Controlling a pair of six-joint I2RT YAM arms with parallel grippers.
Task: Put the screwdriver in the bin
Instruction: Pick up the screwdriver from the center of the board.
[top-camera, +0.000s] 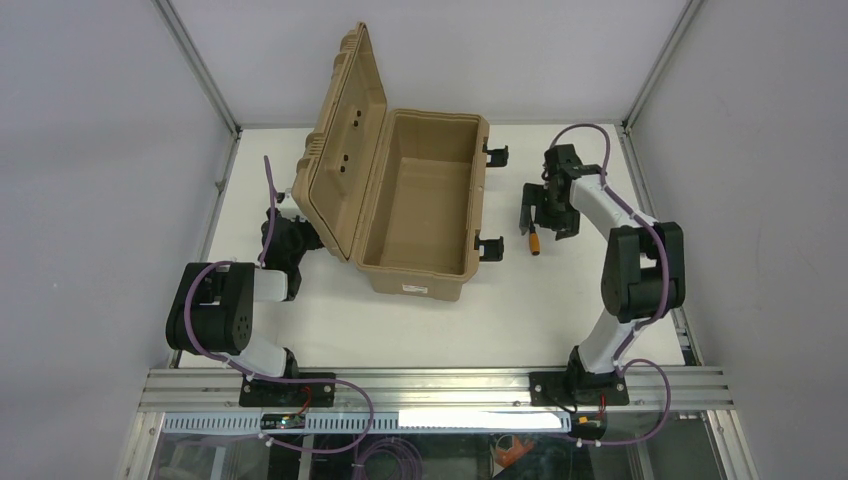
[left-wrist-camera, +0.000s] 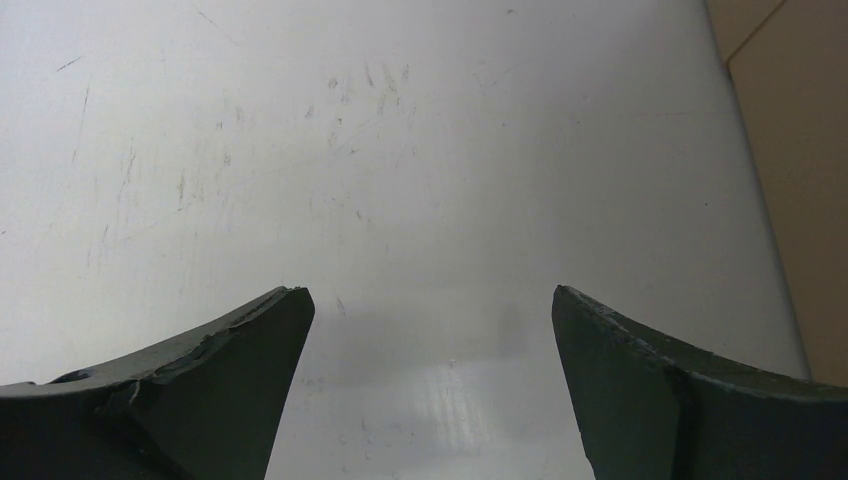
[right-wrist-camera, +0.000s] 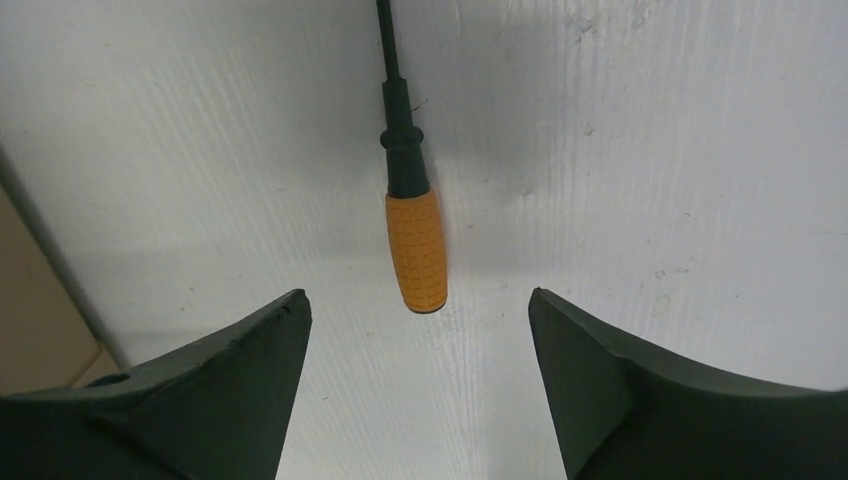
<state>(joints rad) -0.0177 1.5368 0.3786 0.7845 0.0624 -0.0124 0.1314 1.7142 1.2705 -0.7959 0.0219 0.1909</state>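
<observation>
Screwdriver (right-wrist-camera: 416, 250) just beyond right claw (right-wrist-camera: 415, 295)

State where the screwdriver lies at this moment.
Top view: the screwdriver lies on the table, right of the bin, beneath the right tool, orange handle toward the near edge.

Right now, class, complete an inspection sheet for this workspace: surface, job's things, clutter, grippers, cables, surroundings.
Surface: white table, lightly scuffed.
Job's things: screwdriver lying flat on the table, right of the bin; bin lid open, nothing seen inside.
Clutter: nothing seen.
Grippers: left gripper open over bare table; right gripper open, screwdriver handle just ahead of its fingertips, untouched.
Cables: purple cables, looped, clear of the screwdriver.
Surroundings: grey walls, aluminium frame.
</observation>
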